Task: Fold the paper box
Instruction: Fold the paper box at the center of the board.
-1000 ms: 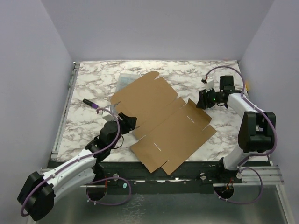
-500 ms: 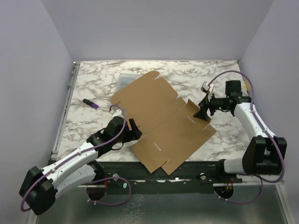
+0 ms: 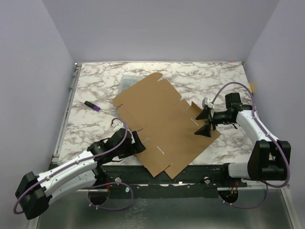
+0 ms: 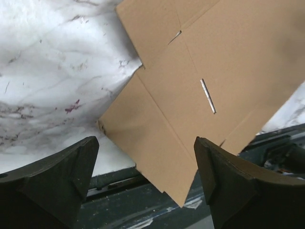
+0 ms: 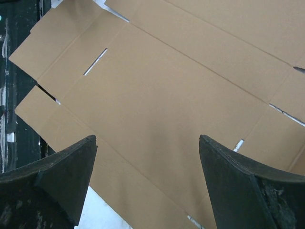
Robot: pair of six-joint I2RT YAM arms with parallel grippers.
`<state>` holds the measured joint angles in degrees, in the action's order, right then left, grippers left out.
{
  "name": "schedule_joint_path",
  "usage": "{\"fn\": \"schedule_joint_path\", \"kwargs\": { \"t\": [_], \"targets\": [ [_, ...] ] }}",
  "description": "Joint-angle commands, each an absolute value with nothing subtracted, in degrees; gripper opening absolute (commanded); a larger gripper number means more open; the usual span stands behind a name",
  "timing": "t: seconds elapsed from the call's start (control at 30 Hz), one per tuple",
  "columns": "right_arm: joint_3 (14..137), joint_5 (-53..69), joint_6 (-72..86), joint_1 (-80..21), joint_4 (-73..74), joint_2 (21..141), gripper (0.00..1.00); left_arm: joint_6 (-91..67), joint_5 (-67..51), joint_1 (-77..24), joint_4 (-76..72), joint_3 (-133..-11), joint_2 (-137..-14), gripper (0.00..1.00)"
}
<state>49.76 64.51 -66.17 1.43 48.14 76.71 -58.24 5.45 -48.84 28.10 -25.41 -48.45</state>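
1 paper box [image 3: 167, 125] is seen lying flat and unfolded on the marble table [image 3: 217, 76], at about its middle. Its long axis is laid from 10 o'clock to 4 o'clock. 1 corner of the sheet, at 6 o'clock, is carried out past the near table edge over the dark rail.

In the top view 2 slits are counted in the near panel. In the left wrist view 1 slit is shown, and 2 in the right wrist view.

2 arms are seen, each with 1 claw. The left gripper [image 3: 137, 143] is held low at 8 o'clock of the sheet, just beside its edge. Its 2 fingers are spread wide and nothing is gripped between them. In its own view [image 4: 143, 148] the near corner of the cardboard is framed between the 2 dark fingers.

The right gripper [image 3: 201, 121] is placed at 3 o'clock, over the sheet's right edge. Its 2 fingers are also spread wide, with nothing held [image 5: 147, 143]. The cardboard is not touched by this gripper.

1 clear plastic case [image 3: 128, 80] is set at 11 o'clock, just beside the sheet's far edge. 1 marker [image 3: 92, 105] with a purple end is laid at 9 o'clock, apart from the sheet.
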Motion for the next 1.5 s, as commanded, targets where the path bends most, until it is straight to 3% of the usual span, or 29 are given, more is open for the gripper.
{"fn": "schedule_joint_path", "kwargs": {
  "t": [0.0, 0.13, 0.43, 0.63, 0.8, 1.13, 1.47],
  "targets": [
    [48.8, 67.0, -70.0, 0.8, 49.9, 75.9, 0.91, -72.6, 4.5, -49.3, 28.1, -19.1, -38.9, 0.83],
    [48.3, 67.2, -77.9, 0.8, 53.5, 75.5, 0.92, -80.2, 1.3, -49.3, 19.9, -13.2, -36.7, 0.7],
    [48.9, 65.7, -82.0, 0.8, 55.5, 74.7, 0.93, -80.8, 1.7, -49.5, 17.5, -14.8, -41.6, 0.49],
    [49.9, 64.1, -87.8, 0.8, 59.7, 75.1, 0.94, -82.5, 0.0, -49.5, 12.5, -14.2, -43.8, 0.16],
    [49.9, 63.2, -99.8, 0.8, 68.0, 75.9, 0.97, -85.2, 0.1, -49.5, 11.6, -15.8, -43.2, 0.0],
    [43.6, 56.6, -113.8, 0.6, 73.4, 73.5, 0.99, -96.5, 0.7, -48.0, 4.9, -14.1, -39.8, 0.0],
    [35.7, 52.8, -114.2, 0.0, 62.6, 66.6, 1.0, -95.0, -4.6, -41.3, 2.8, -16.9, -44.4, 0.0]
  ]
}}
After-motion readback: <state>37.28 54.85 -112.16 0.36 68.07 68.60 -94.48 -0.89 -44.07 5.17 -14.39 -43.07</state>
